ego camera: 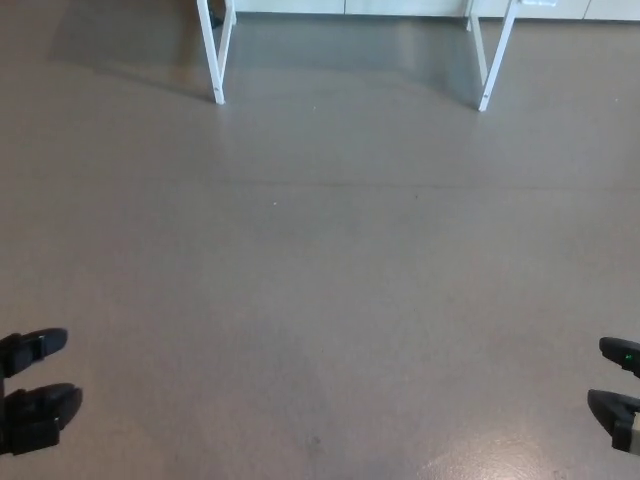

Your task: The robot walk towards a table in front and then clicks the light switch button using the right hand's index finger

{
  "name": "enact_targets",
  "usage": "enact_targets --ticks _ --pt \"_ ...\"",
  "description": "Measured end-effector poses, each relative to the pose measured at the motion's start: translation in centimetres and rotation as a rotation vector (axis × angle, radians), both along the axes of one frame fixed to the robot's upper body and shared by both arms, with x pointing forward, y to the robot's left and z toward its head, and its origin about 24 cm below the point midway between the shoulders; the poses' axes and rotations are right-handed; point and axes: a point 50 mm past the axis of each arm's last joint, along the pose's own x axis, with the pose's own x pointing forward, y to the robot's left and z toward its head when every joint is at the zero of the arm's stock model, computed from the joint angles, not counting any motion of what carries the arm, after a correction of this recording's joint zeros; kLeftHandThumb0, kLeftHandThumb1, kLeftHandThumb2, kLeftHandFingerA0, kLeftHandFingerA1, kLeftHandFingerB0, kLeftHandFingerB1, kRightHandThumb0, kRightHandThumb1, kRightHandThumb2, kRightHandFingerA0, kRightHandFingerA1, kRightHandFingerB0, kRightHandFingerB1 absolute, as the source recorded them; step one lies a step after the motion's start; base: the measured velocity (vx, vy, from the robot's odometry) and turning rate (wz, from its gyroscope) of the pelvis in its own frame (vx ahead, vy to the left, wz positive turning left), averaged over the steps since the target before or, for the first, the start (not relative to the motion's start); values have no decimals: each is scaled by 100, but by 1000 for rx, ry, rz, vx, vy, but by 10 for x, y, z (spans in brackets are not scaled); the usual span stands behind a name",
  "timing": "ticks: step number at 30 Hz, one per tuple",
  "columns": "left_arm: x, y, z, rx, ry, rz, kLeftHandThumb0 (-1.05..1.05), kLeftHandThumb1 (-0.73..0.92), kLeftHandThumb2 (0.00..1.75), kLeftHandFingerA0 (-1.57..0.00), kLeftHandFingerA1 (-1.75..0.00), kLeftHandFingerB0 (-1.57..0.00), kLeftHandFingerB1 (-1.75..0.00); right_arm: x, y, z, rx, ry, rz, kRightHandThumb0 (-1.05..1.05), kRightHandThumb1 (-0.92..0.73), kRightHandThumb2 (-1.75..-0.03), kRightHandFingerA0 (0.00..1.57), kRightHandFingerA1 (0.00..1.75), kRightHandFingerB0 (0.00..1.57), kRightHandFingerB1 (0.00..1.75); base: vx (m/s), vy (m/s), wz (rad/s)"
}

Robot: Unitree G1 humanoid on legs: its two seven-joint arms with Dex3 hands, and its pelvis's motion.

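Only 2 white legs point(216, 50) of the surface show across bare floor point(320, 260); the switch is out of view. Left hand point(35, 395) and right hand point(622, 390) hang empty, fingers apart. Best approach: walk straight, centred between the legs.

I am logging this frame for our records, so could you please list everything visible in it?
floor: one, grey-brown, fills nearly the whole picture.
table legs: white; one set at top left, another at top right; the tabletop itself is out of view.
pale wall or cabinet base: one strip, off-white, along the top edge behind the legs.
light switch button: none visible.
left hand: one, black, bottom left corner, fingers apart, holding nothing.
right hand: one, black, bottom right edge, partly cut off, fingers apart, holding nothing.
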Motion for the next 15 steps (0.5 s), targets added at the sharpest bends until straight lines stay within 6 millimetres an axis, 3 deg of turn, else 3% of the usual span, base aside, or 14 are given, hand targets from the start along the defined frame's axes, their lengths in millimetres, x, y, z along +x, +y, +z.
enact_targets --ticks 15 --pt "-6 0 -4 -38 29 6 -8 53 92 -25 -55 -8 -46 -3 0 -2 30 9 4 -15 -50 -90 29 55 14 48 82 -7 4"
